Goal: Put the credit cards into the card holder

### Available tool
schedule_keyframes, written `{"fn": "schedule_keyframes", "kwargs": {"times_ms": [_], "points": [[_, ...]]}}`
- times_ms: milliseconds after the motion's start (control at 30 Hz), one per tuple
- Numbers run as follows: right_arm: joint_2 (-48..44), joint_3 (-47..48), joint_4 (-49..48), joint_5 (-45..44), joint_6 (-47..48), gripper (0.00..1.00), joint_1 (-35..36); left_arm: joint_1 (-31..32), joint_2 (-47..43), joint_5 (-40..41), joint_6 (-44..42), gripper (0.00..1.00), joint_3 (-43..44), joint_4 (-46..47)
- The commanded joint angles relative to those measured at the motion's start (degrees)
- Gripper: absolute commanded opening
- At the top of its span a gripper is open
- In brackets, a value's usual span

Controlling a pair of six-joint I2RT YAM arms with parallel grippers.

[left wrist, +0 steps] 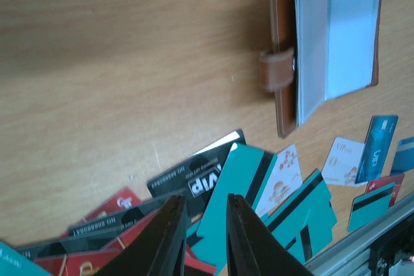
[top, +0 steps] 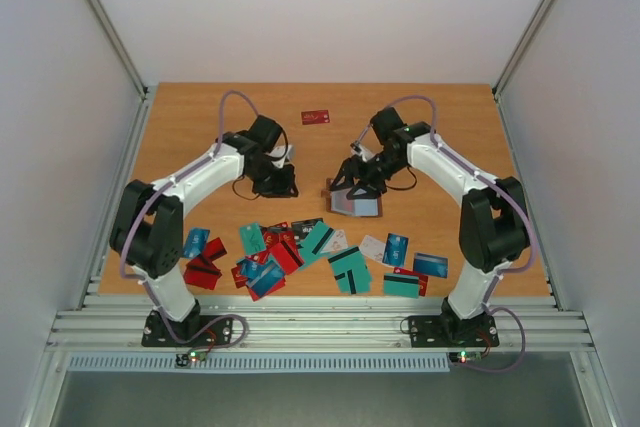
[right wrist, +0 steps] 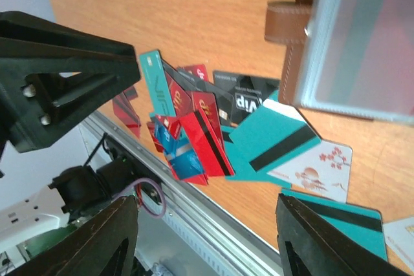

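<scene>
The brown card holder [top: 362, 207] lies open on the wooden table, its greyish sleeves up; it also shows in the left wrist view [left wrist: 336, 37] and the right wrist view [right wrist: 349, 37]. Many credit cards [top: 300, 247] in teal, red, blue, black and white lie scattered along the table's front. My left gripper [top: 275, 187] hovers left of the holder, its fingers a narrow gap apart and empty [left wrist: 204, 198], above a teal striped card [left wrist: 249, 172] and a black VIP card [left wrist: 194, 179]. My right gripper [top: 352, 190] is wide open and empty [right wrist: 207, 205], just over the holder's near edge.
One red card [top: 316, 117] lies alone at the back of the table. An aluminium rail [top: 320, 327] runs along the front edge just below the cards. White walls close in both sides. The two grippers are close together mid-table.
</scene>
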State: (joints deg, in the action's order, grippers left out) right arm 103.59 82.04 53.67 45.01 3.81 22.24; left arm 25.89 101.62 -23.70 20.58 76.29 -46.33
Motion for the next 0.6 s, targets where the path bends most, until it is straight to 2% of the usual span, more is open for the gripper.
{"fn": "schedule_keyframes", "kwargs": {"times_ms": [0, 300, 567], "points": [[-5.5, -5.5, -3.0, -1.0, -1.1, 0.61, 0.3, 2.7, -6.0, 3.0, 2.7, 0.2, -3.6, -0.1], [-17.6, -19.3, -6.3, -5.9, -7.9, 0.64, 0.3, 10.3, -17.1, 4.2, 7.1, 0.2, -12.2, 0.7], [-25.1, -25.8, 1.5, -10.0, -12.4, 0.67, 1.3, 17.9, -25.1, 4.4, 15.0, 0.21, -19.0, 1.0]]}}
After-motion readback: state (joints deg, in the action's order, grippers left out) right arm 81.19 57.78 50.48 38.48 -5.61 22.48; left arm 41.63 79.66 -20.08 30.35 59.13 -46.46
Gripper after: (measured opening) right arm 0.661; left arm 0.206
